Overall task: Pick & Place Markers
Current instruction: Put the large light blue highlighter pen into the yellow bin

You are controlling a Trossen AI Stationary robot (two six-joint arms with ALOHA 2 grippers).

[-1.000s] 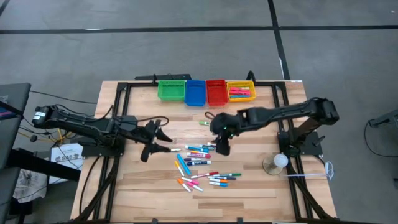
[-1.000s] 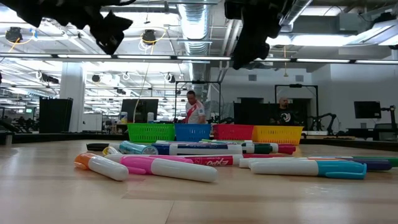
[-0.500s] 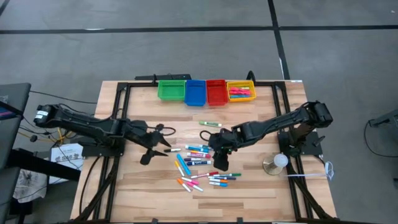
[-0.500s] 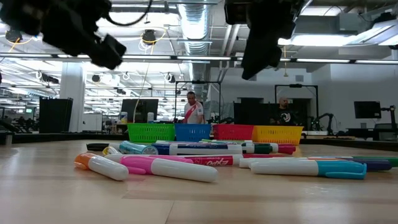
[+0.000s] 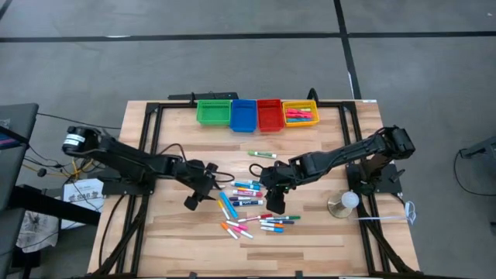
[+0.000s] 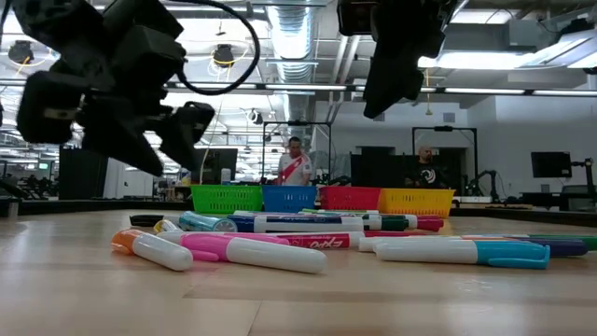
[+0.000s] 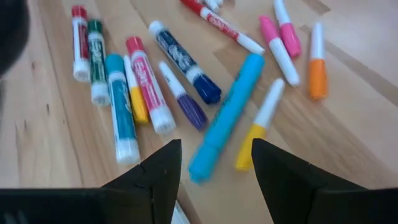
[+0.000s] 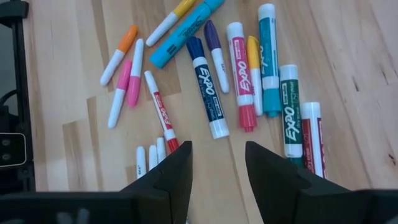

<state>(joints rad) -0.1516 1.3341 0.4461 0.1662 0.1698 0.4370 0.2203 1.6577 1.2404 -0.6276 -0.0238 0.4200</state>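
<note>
Several markers (image 5: 248,203) in pink, orange, blue, green and yellow lie loose on the wooden table's middle, flat on their sides (image 6: 280,245). One green marker (image 5: 262,154) lies apart, farther back. My left gripper (image 5: 208,190) hovers open at the pile's left edge. In the left wrist view (image 7: 216,165) its fingers stand above the near ends of a light-blue marker (image 7: 227,118) and a yellow-and-white one (image 7: 258,127). My right gripper (image 5: 273,205) hangs open above the pile's right part (image 8: 216,165), with bare wood between its fingers.
Four small bins stand in a row at the far edge: green (image 5: 212,112), blue (image 5: 243,115), red (image 5: 269,115) and yellow (image 5: 300,113), the last with pink and blue markers inside. A pale round object (image 5: 343,203) sits at the right. People show in the room behind.
My left gripper has come down, rolling about its own axis on the way. My right gripper has moved toward the near edge, over the pile, and then kept still. The markers have not moved.
</note>
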